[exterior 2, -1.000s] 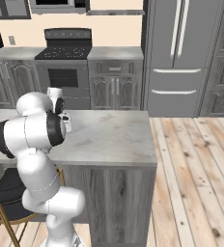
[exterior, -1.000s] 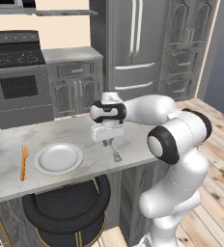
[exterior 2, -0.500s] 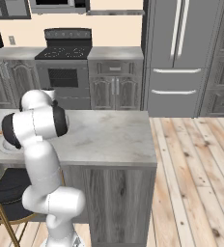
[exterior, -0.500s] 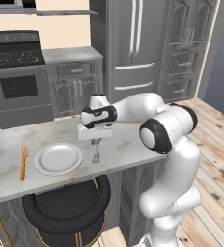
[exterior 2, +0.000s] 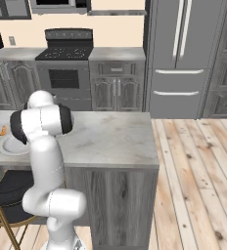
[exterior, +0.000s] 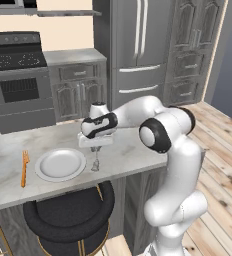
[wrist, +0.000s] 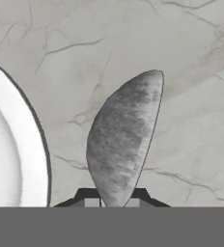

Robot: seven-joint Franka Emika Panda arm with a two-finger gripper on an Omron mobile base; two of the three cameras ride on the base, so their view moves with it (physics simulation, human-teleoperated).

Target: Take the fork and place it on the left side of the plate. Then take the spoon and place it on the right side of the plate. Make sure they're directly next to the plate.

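The tool (exterior: 95, 153) grips the spoon (exterior: 95, 162) upright, bowl pointing down, just beside the plate (exterior: 60, 164).

Marble counter (exterior: 133, 150), black stool (exterior: 68, 210) below, stove (exterior: 18, 80), perhaps fridge (exterior: 138, 45).

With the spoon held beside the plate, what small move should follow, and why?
Probably lower and release: the gripper is shut on the spoon, which hangs bowl-down just right of the plate, apart from its rim. The fork already lies left.
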